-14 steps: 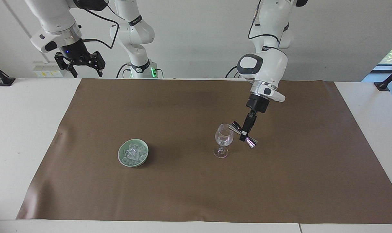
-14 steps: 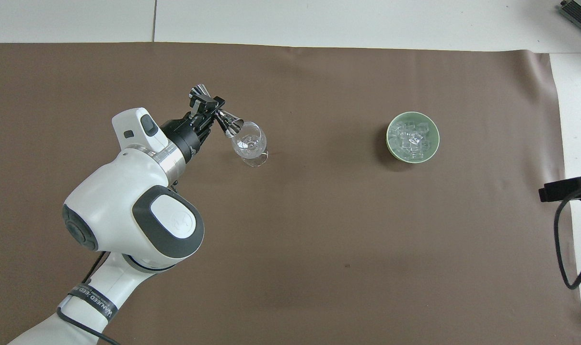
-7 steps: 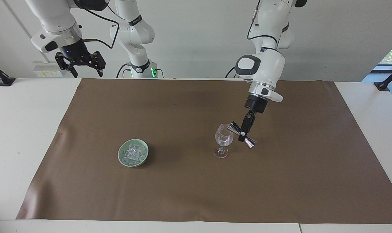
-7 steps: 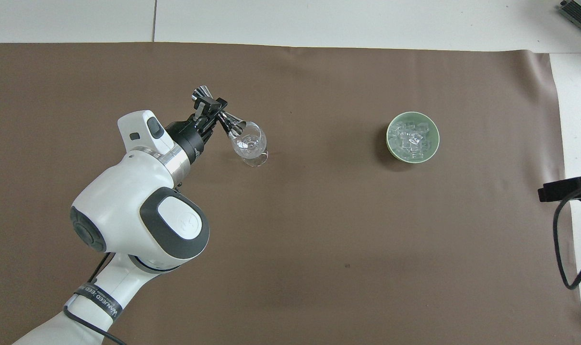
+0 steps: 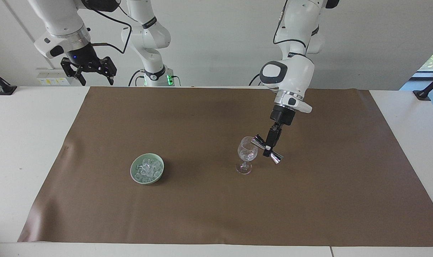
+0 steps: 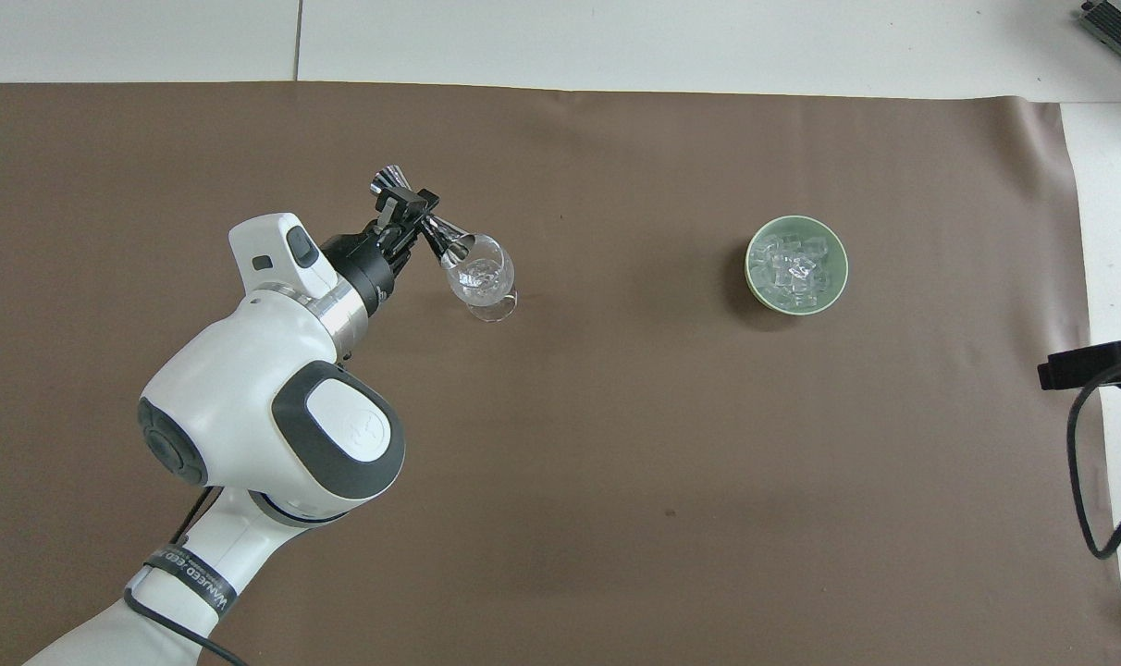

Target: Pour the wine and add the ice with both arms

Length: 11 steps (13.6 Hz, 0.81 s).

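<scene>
The right claw (image 5: 92, 73) waits spread open above the worktop's (image 5: 30, 142) edge. The left claw (image 5: 268, 147), clamped on a tilted jigger (image 5: 267, 149), pours into the glass (image 5: 247, 153) at its nine o'clock. Pouring looks underway. The ice (image 5: 147, 168) sits in a bowl (image 5: 147, 178), farthest out; next comes righting the jigger.

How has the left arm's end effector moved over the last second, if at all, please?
Hardly at all. The left end effector, shut on the jigger, has stayed practically still, and the wine glass stayed put.
</scene>
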Available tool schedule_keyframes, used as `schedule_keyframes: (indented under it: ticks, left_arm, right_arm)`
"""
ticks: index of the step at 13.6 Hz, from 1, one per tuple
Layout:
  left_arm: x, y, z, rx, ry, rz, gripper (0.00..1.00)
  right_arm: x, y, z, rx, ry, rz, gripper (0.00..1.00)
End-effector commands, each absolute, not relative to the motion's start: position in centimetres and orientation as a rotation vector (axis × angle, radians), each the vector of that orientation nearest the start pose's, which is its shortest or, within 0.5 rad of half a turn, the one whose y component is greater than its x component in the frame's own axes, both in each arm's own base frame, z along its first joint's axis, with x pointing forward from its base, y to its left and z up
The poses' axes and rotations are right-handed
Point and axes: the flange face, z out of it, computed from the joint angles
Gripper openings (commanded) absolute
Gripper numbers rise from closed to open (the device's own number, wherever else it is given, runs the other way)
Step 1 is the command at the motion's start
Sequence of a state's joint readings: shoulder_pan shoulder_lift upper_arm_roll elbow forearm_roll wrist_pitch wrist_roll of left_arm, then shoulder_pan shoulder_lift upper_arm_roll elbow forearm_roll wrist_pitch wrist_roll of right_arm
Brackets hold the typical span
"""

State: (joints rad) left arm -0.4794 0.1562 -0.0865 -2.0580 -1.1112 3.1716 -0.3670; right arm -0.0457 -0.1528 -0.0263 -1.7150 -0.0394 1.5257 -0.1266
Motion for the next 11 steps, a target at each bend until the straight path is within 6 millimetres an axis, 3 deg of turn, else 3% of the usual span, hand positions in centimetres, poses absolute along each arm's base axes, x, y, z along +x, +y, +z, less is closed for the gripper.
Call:
schedule_keyframes:
  ticks: [1,8,11]
  left_arm:
    - [54.69,-25.07,43.9,2.033,1.009,0.652,0.0]
    - [54.69,-25.07,43.9,2.033,1.009,0.652,0.0]
    - [54.84,-25.15,43.9,2.032,1.007,0.653,0.0]
  right_arm:
    - [49.85,-4.17,63.9,-3.155,-0.099,0.032,1.0]
    - [50.32,-4.02,64.04,-3.148,0.139,-0.019,1.0]
    - [50.34,-3.94,64.05,-3.147,0.159,-0.021,1.0]
